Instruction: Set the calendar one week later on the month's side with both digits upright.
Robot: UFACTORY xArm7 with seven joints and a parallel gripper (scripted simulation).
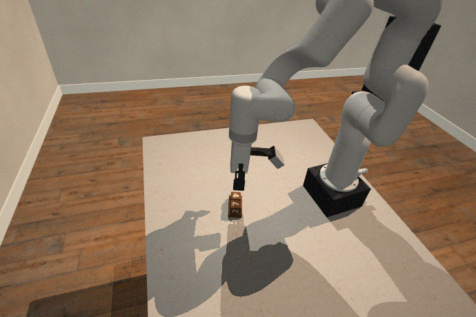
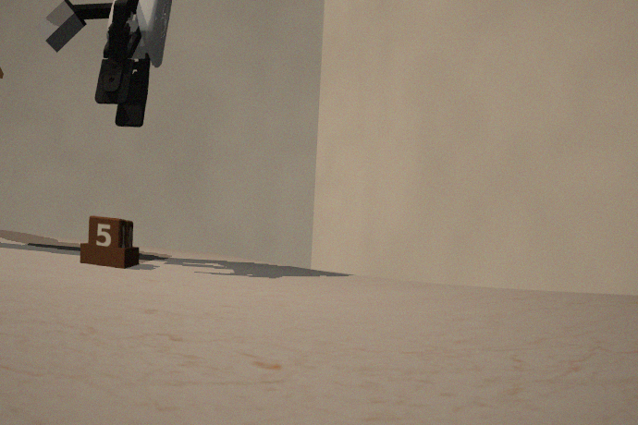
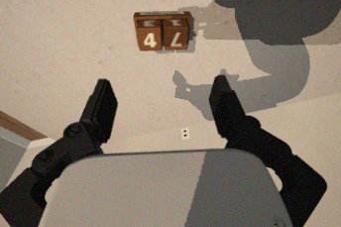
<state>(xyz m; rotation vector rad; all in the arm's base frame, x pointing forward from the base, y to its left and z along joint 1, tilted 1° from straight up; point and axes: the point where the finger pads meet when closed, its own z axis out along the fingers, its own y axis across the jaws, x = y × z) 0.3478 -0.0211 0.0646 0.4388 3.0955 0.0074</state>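
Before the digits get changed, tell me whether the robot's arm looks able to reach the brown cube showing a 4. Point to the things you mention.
Probably yes: the black two-fingered claw [image 1: 239, 185] [image 2: 123, 114] [image 3: 163, 89] is open above the brown cube showing a 4 [image 3: 149, 39], with nothing visible between. The neighbouring cube might hinder a finger.
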